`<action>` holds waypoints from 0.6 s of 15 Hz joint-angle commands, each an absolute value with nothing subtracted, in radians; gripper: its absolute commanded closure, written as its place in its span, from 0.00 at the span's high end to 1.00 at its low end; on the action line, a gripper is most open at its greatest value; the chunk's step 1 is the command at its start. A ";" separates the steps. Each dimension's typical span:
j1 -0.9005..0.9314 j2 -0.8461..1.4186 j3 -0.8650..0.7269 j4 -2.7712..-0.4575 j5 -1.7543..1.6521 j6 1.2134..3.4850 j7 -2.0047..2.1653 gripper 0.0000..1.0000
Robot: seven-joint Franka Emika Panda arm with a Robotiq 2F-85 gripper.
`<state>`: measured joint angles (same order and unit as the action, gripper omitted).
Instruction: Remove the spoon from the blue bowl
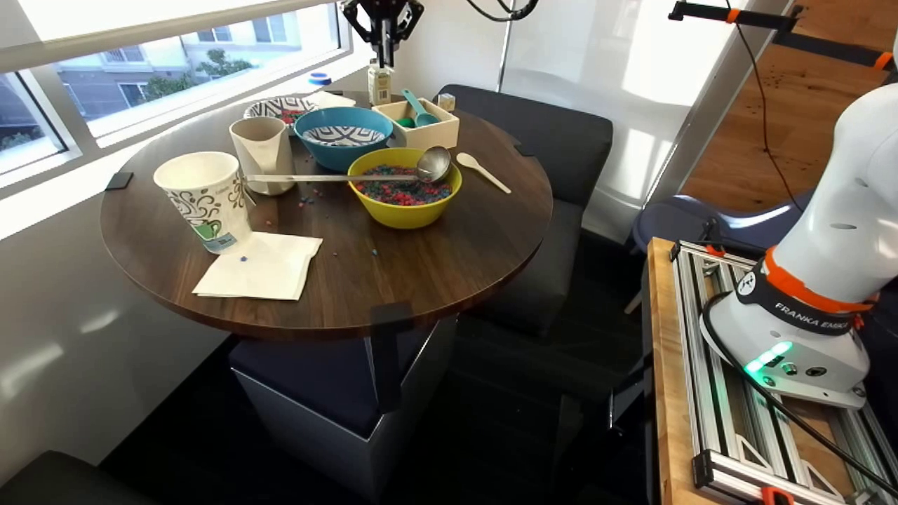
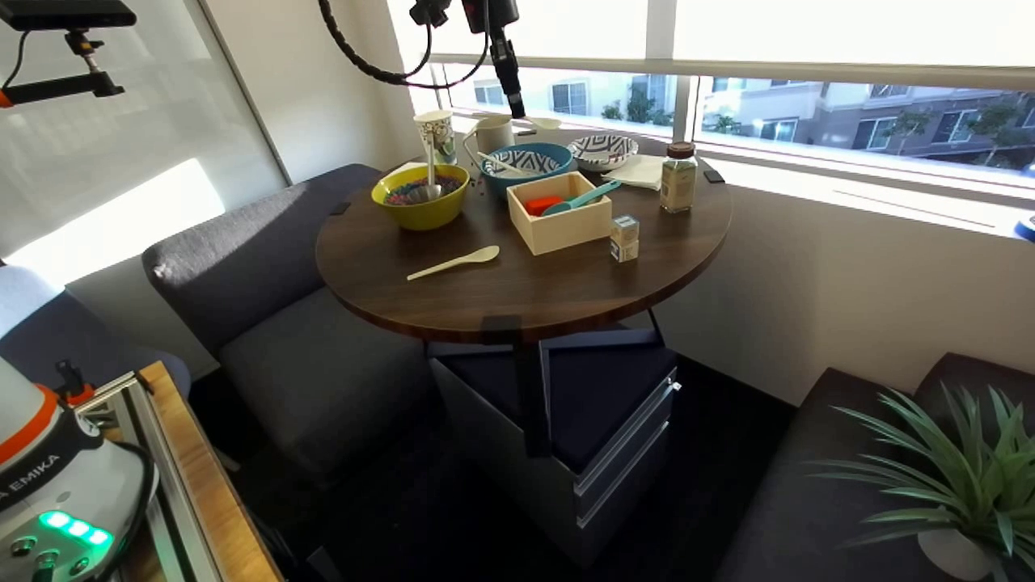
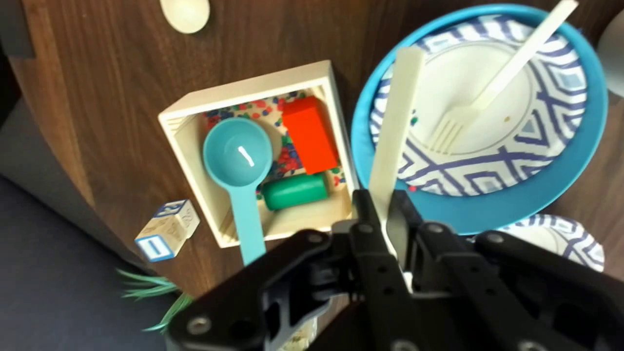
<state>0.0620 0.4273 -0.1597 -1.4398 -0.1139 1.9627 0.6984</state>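
The black two-finger metal gripper [image 3: 381, 200] is closed on a slim, cream-coloured spoon [image 3: 396, 122], clamping the handle between its fingertips. The spoon is held above the round, dark-wood table [image 1: 393, 287], apart from the wide, shallow teal-blue bowl [image 3: 477, 212]. In the wrist view, the handle projects forward of the fingertips and overlaps the bowl's rim. A cream-coloured, tined fork [image 3: 507, 70] rests inside the bowl.

In the wrist view, the gripper hides the spoon's rear end; in an exterior view, a pale oval end [image 2: 546, 124] shows beside the fingertips. In an exterior view, the spoon is difficult to distinguish against the clear glass jar [image 1: 379, 84], whose top is covered. The white robot arm [image 1: 856, 189] is cut off in both exterior views. The gripper covers part of the white, blue-patterned bowl [image 3: 582, 239].
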 commanded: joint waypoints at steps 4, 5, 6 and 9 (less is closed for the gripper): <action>0.032 0.153 -0.140 -1.825 -0.203 2.200 0.582 0.03; 0.025 0.120 -0.140 -1.876 -0.201 2.236 0.554 0.03; 0.015 0.088 -0.140 -1.927 -0.193 2.271 0.526 0.03; -0.011 -0.016 -0.141 -2.084 -0.185 2.346 0.484 0.03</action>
<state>0.0211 0.1175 -0.1568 -1.8898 -0.1917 2.2653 0.5247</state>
